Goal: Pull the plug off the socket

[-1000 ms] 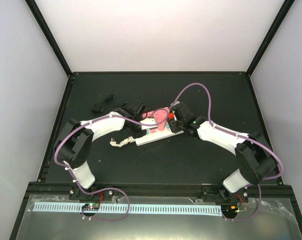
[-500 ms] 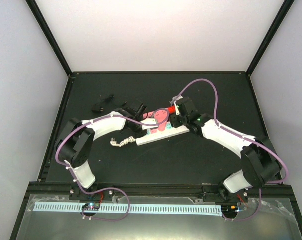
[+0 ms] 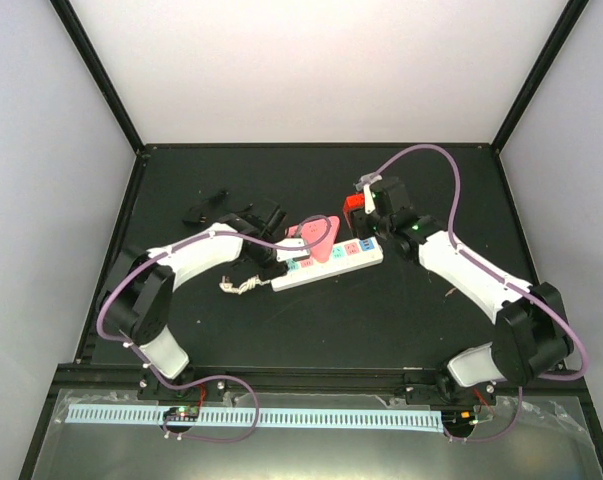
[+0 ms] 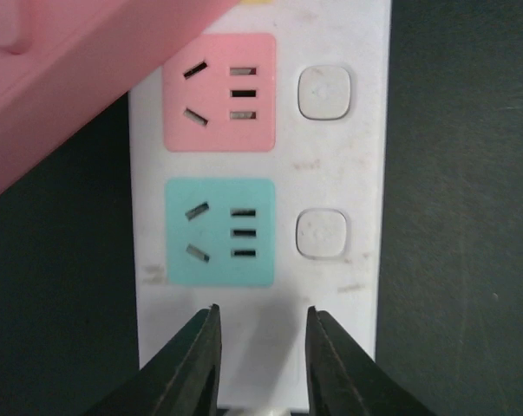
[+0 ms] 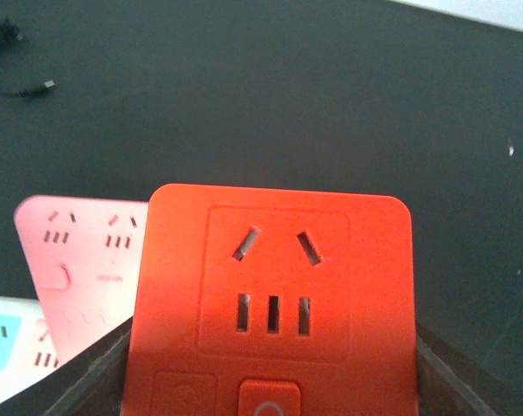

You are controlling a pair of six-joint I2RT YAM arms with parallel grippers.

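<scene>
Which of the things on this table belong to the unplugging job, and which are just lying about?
Job: long white power strip with pastel outlets; orange-red square plastic plug block, held off it in the right gripper.
Lying about: pink triangular plastic adapter resting on the strip; small black cable, far left.

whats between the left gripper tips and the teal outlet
Only bare white face of the socket between the left gripper and the teal outlet; left wrist view shows it.
</scene>
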